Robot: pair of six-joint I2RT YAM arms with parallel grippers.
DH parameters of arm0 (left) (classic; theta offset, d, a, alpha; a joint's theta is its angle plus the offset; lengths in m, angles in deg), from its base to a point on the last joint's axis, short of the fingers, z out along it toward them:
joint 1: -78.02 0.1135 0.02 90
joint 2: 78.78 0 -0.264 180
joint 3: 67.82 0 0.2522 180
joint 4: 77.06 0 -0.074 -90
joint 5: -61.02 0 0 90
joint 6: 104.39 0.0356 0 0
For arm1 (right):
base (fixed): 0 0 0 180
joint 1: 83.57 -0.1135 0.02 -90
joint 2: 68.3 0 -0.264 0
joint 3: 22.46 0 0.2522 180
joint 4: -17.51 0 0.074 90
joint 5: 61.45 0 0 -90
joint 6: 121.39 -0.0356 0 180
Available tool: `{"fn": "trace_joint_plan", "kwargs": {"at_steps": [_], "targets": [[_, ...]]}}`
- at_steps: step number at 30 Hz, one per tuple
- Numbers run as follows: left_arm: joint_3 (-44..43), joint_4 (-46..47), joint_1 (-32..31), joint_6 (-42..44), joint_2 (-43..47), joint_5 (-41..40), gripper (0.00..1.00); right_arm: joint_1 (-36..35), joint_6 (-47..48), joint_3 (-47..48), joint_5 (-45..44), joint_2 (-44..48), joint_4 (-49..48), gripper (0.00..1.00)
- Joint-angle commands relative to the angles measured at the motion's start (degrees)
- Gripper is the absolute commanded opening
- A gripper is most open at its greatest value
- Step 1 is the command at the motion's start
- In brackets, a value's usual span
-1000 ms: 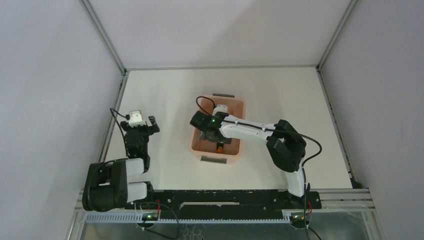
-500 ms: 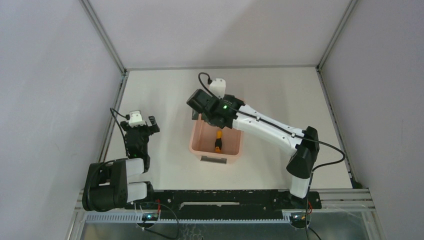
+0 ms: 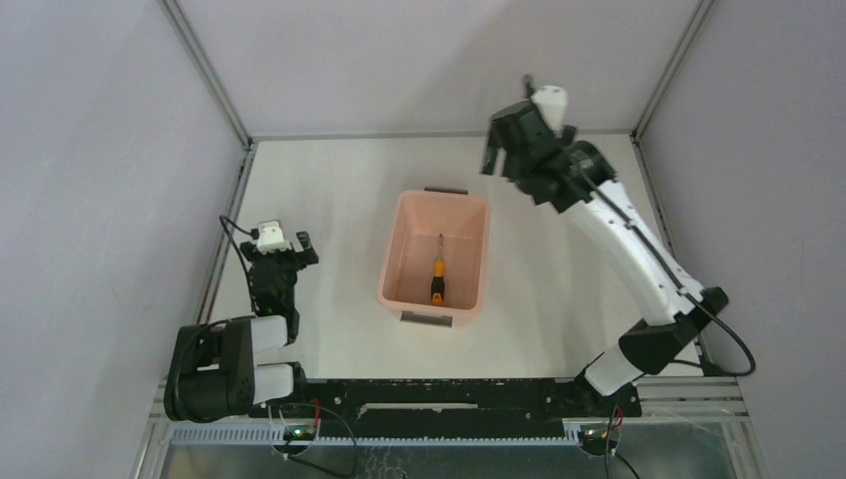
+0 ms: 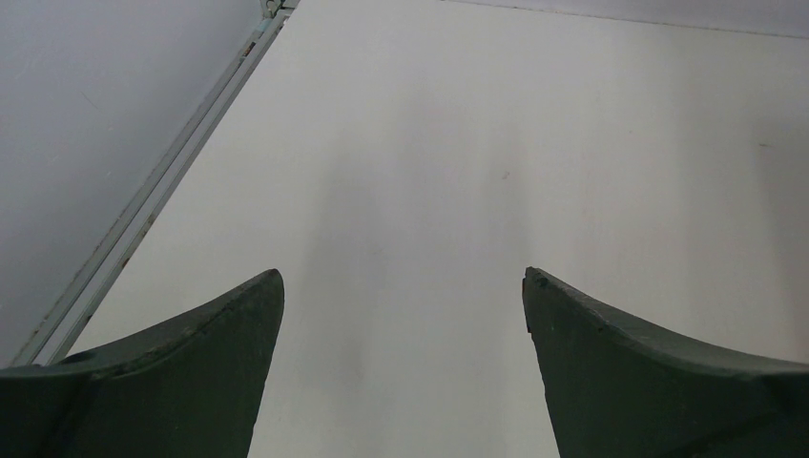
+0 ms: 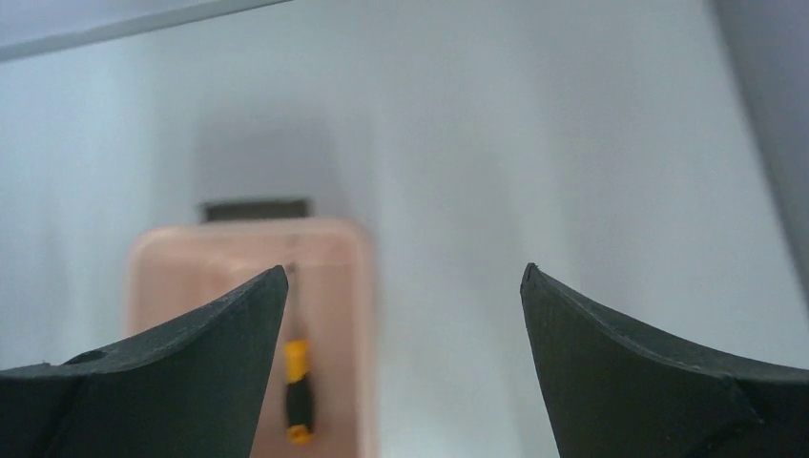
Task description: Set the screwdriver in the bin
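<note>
The small orange-and-black screwdriver lies on the floor of the pale pink bin at the middle of the table. It also shows, blurred, in the right wrist view inside the bin. My right gripper is open and empty, raised high near the back right, well away from the bin. In its own wrist view the jaws stand wide apart. My left gripper is open and empty over bare table at the left; its wrist view shows only table between the jaws.
Metal frame rails run along the table's left edge, back edge and right edge. Grey enclosure walls rise at the left, back and right. The bin has small grey handles at its near end and far end.
My right gripper has risen out of the bin and swung up and to the back right, leaving the screwdriver lying in the bin. The left arm has not moved.
</note>
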Motion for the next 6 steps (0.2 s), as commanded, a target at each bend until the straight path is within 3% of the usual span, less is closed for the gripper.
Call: {"fn": "trace_joint_plan", "kwargs": {"at_steps": [1, 6], "targets": [[-2.23, 1.58, -0.38, 0.07, 0.36, -0.37, 1.0, 9.38, 6.48, -5.64, 0.74, 6.44, 1.16, 1.0], [-2.22, 1.58, -0.36, 0.07, 0.39, -0.31, 1.0, 19.83, 9.82, -12.05, 6.17, 12.59, -3.61, 1.0]]}}
